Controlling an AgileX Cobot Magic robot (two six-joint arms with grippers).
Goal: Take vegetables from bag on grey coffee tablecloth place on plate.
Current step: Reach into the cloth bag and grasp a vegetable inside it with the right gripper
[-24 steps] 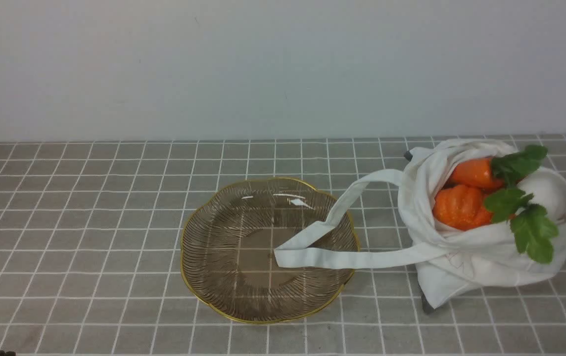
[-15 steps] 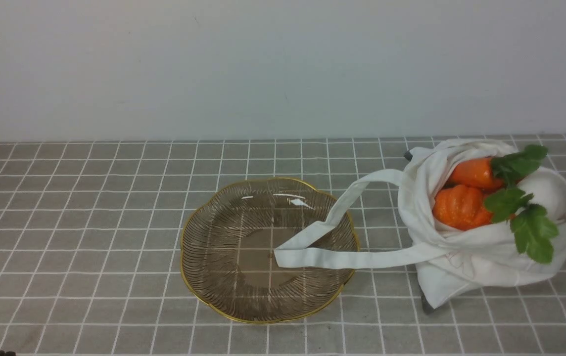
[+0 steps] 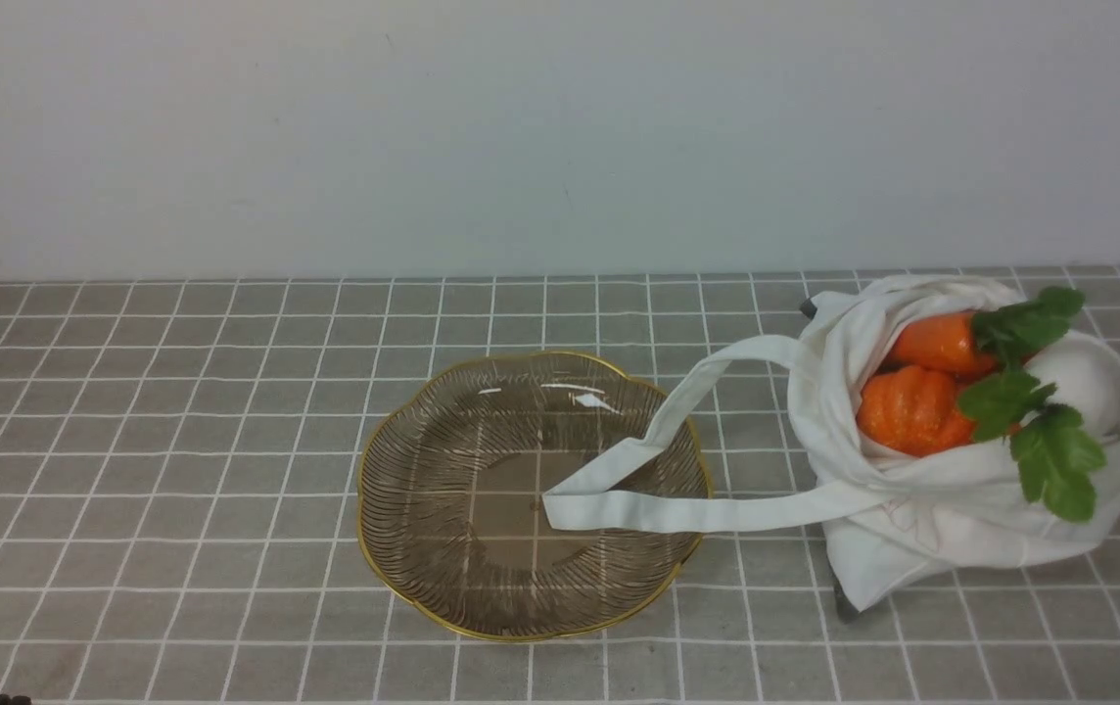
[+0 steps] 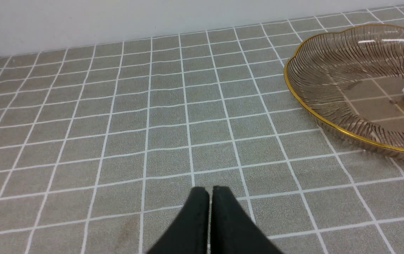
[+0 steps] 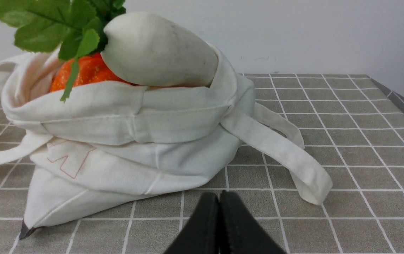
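The white bag (image 3: 922, 529) slumps on the grid tablecloth (image 3: 178, 441) at the right, its mouth open. In it lie an orange carrot (image 3: 932, 343), a ribbed pumpkin (image 3: 908, 409) and a white radish (image 3: 1079, 387) with green leaves (image 3: 1054, 455). One strap (image 3: 619, 509) runs over the rim into the brownish plate (image 3: 423, 578), which holds no vegetables. My left gripper (image 4: 210, 190) is shut and empty over bare cloth, left of the plate (image 4: 329, 70). My right gripper (image 5: 219, 195) is shut and empty, low in front of the bag (image 5: 117, 155), below the radish (image 5: 159, 49).
A second strap (image 5: 283, 155) trails onto the cloth beside the bag. The pale wall (image 3: 560, 137) stands right behind the table. The table's right edge (image 5: 396, 97) shows in the right wrist view.
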